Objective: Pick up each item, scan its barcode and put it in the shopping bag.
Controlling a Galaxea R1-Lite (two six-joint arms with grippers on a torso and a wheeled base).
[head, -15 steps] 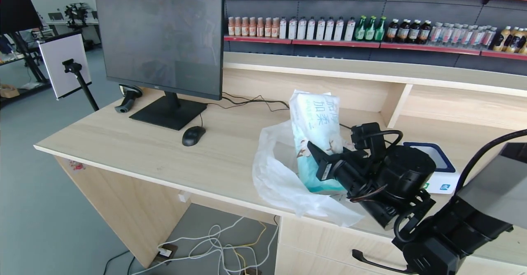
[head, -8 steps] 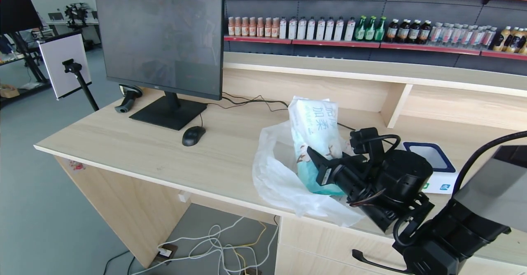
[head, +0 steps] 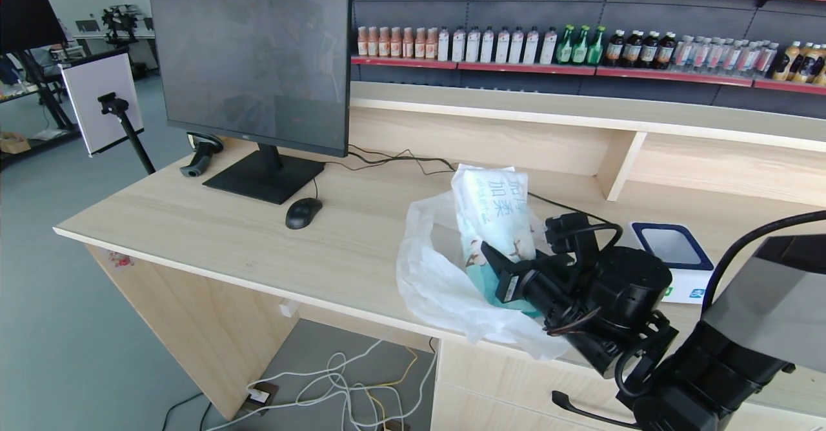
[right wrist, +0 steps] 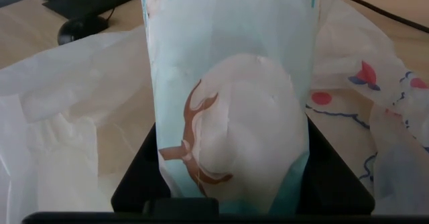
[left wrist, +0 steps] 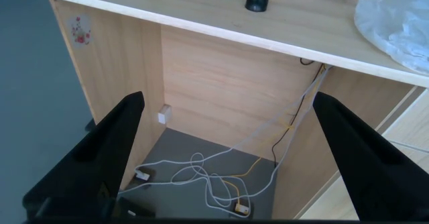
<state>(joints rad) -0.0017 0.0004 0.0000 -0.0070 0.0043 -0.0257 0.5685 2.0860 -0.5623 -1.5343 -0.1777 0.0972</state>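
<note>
Tissue pack [head: 493,215], gripped by right tool [head: 504,268], stands in shopping bag [head: 431,282].

Counter [head: 193,218]: dark monitor [head: 255,70] on a black stand toward the back left corner. Black mouse [head: 303,212] just in front of the stand. Black cables [head: 400,158] along the back edge. Bottle rows [head: 548,45] on the shelves behind. Loose floor cables [head: 335,379] under the counter.

Bright, even indoor light casts soft shadows.
</note>
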